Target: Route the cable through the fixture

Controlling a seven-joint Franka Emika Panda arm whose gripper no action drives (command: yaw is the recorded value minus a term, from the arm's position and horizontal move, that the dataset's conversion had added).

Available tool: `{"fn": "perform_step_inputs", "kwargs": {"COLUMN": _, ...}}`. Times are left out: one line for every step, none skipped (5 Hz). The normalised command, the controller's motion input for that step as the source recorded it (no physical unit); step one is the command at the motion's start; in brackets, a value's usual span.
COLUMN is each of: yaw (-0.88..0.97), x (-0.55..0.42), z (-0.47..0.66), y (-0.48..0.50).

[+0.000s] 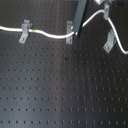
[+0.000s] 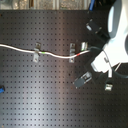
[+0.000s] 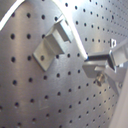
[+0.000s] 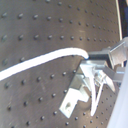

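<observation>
Black pegboard (image 1: pixel 60 95), hand (image 2: pixel 89 64) gripping cable (image 1: pixel 50 34), bracket clips (image 1: pixel 24 32) alongside, blue object (image 2: pixel 1 90) far off

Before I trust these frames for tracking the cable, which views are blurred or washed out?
In the first exterior view the whole picture is soft, yet the cable stands out white on the dark board. In the second exterior view the arm is overexposed, nearly featureless. In the first wrist view the gripper glares. In the second wrist view the near cable is blurred.
</observation>
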Motion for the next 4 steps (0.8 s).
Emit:
{"fn": "perform_step_inputs", "kwargs": {"yaw": -0.50, "x": -0.060, "z": 0.09, "y": 0.257}}
{"fn": "perform_step_inputs", "kwargs": {"yaw": -0.07, "x": 0.275, "z": -0.11, "y": -0.279}}
{"fn": "perform_step_inputs", "kwargs": {"yaw": -0.03, "x": 0.162, "z": -0.14, "y": -0.391}}
{"fn": "perform_step_inputs", "kwargs": {"yaw": -0.09, "x": -0.096, "z": -0.07, "y": -0.282}}
